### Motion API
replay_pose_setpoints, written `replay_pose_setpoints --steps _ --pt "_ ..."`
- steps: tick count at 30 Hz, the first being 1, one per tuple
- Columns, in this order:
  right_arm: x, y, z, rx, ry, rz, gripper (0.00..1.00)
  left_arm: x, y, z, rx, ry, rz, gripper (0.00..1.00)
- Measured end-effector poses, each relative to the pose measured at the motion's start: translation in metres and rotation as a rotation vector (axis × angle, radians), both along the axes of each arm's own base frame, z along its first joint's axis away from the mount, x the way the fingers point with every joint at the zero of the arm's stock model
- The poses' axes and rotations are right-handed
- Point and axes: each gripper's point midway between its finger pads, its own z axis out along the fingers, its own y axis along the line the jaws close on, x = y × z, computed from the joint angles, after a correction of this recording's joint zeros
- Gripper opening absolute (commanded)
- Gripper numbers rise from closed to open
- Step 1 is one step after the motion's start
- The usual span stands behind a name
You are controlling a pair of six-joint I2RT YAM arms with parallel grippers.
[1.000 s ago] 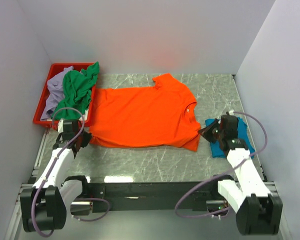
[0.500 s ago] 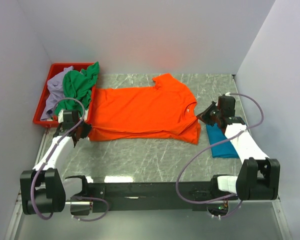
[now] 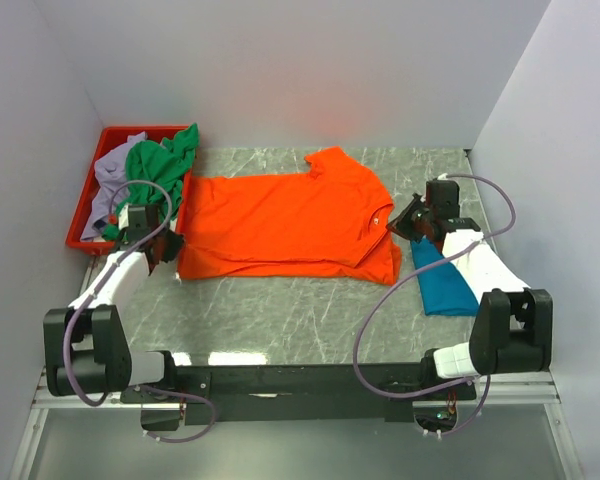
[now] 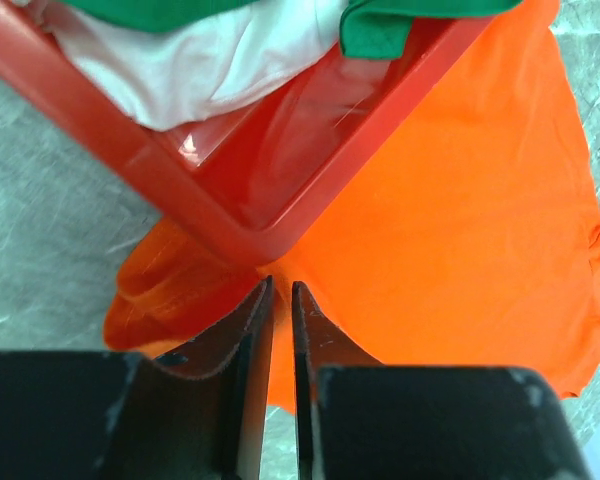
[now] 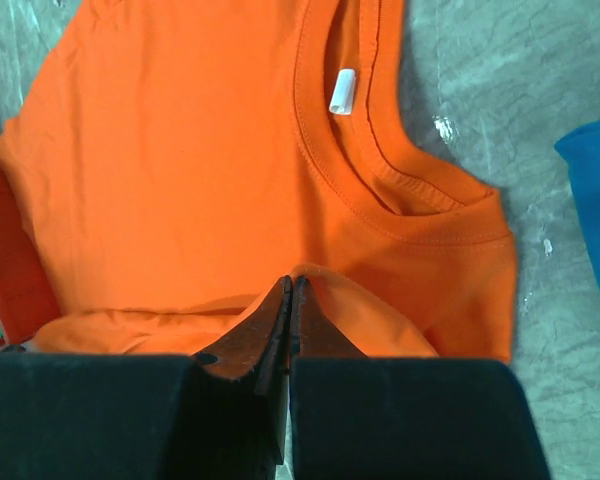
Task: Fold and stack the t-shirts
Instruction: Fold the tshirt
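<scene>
The bright orange t-shirt [image 3: 280, 215] lies spread across the middle of the table, collar to the right, with its near edge lifted and turned back over itself. My left gripper [image 3: 168, 246] is at its near left corner, beside the tray; its jaws stand a narrow slit apart, pinching orange cloth [image 4: 460, 200]. My right gripper [image 3: 401, 222] is shut on the near right edge, and the cloth [image 5: 180, 150] tents up at its tips [image 5: 292, 280]. A teal blue t-shirt [image 3: 448, 285] lies folded at the right. The green [image 3: 155, 170] and pale lavender [image 3: 108, 185] t-shirts sit bunched in the tray.
The red plastic tray [image 3: 75, 238] stands at the back left, its corner [image 4: 310, 150] close in front of my left gripper [image 4: 280, 285] and overlapping the orange cloth. White walls close in the table at the left, back and right.
Both grippers have moved toward the back of the table, taking the orange shirt's near edge with them and folding it over the shirt. Less of the teal shirt's right side now shows.
</scene>
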Motion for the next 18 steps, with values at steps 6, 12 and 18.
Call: replay_pose_setpoints --steps 6,12,18 --pt "0.008 -0.001 0.001 -0.010 0.005 -0.002 0.00 0.008 0.001 -0.003 0.006 0.011 -0.008 0.17" --pt "0.022 0.002 0.003 -0.014 0.009 0.002 0.00 0.020 0.000 0.002 0.016 -0.001 -0.025 0.24" --pt "0.022 0.005 0.002 -0.015 0.011 0.009 0.00 0.025 -0.013 -0.003 0.077 0.036 -0.036 0.32"
